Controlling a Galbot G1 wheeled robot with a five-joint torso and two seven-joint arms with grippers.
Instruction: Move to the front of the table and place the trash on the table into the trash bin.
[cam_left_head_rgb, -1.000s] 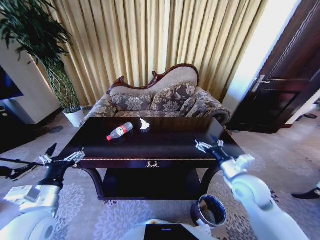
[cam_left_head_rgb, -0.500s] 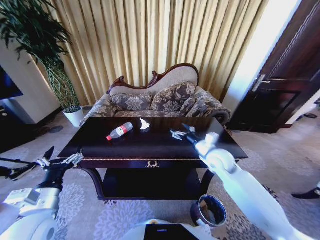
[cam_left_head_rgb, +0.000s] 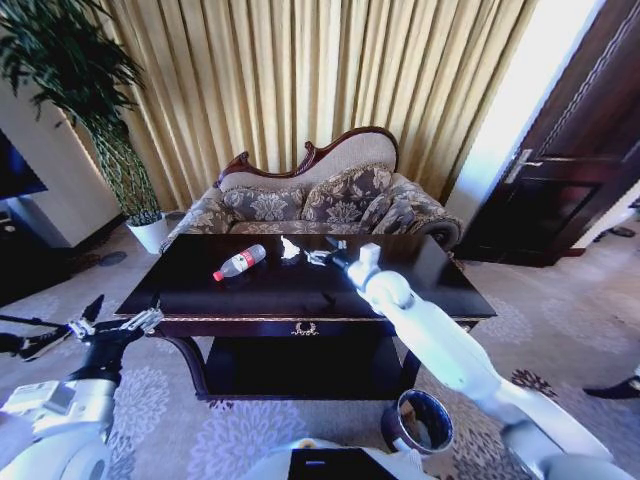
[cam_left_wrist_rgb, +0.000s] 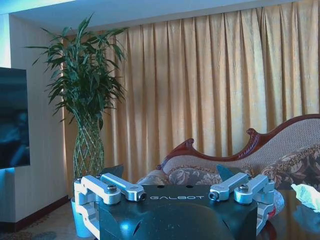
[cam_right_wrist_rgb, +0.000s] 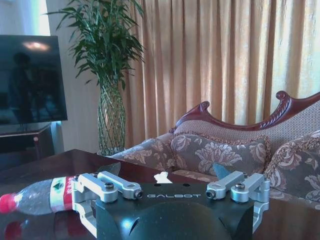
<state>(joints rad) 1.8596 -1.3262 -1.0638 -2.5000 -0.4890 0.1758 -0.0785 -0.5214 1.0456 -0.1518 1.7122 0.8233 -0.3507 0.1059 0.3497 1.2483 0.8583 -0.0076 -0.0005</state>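
The dark glossy table (cam_left_head_rgb: 300, 290) stands right in front of me. On its far half lie a clear bottle (cam_left_head_rgb: 240, 262) with a red cap and a crumpled white tissue (cam_left_head_rgb: 290, 248). My right arm reaches across the tabletop, and its gripper (cam_left_head_rgb: 316, 257) hovers open just right of the tissue. In the right wrist view the tissue (cam_right_wrist_rgb: 162, 177) sits ahead between the spread fingers of the right gripper (cam_right_wrist_rgb: 164, 170), with the bottle (cam_right_wrist_rgb: 35, 196) off to one side. My left gripper (cam_left_head_rgb: 115, 325) hangs open off the table's front left corner. The trash bin (cam_left_head_rgb: 420, 420) stands on the carpet at the front right.
A patterned sofa (cam_left_head_rgb: 310, 200) stands close behind the table, with curtains beyond it. A tall plant in a white pot (cam_left_head_rgb: 150, 232) is at the back left, near a dark screen (cam_left_head_rgb: 15, 170). A dark door (cam_left_head_rgb: 560, 190) is at the right.
My right arm has swung from the table's front right edge across the top to the tissue at the back. The left arm has barely shifted.
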